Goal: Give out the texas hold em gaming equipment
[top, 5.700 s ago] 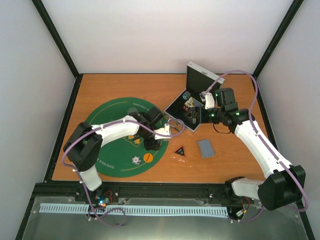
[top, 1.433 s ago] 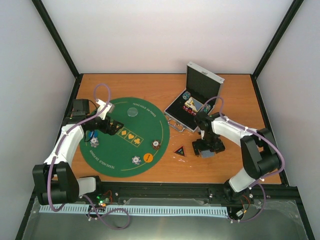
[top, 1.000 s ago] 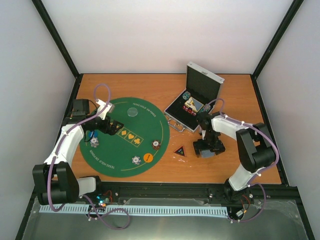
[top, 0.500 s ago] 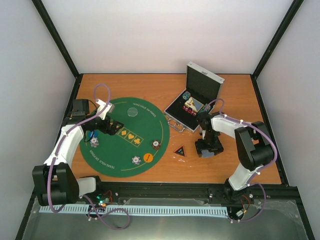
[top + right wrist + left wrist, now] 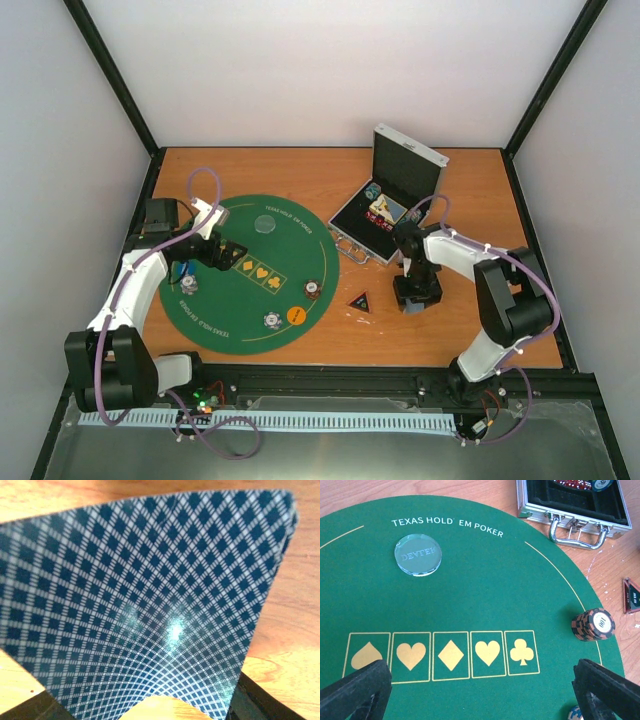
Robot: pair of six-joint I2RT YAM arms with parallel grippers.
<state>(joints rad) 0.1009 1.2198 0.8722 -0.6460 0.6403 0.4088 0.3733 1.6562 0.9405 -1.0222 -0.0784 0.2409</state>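
The grey-blue-backed playing cards (image 5: 150, 605) fill the right wrist view, bowed upward off the wood between the fingers of my right gripper (image 5: 145, 707), which is shut on them. Seen from above, that gripper (image 5: 418, 295) hides most of the cards. My left gripper (image 5: 480, 695) hovers open over the green mat with nothing between its fingers (image 5: 355, 690). A clear disc (image 5: 418, 555) and a stack of red chips (image 5: 593, 624) lie on the mat. The orange disc (image 5: 296, 315), a white chip (image 5: 271, 320) and another chip (image 5: 187, 283) lie there too. The black triangular marker (image 5: 361, 300) rests on the wood.
The silver case (image 5: 385, 215) stands with its lid up behind the right gripper, with chips and dice inside. The round green felt mat (image 5: 250, 300) covers the left half of the table. Black frame posts border the table.
My right gripper's jaws have closed in on the playing cards, and its wrist moved well down and across. The left arm has moved up and across.
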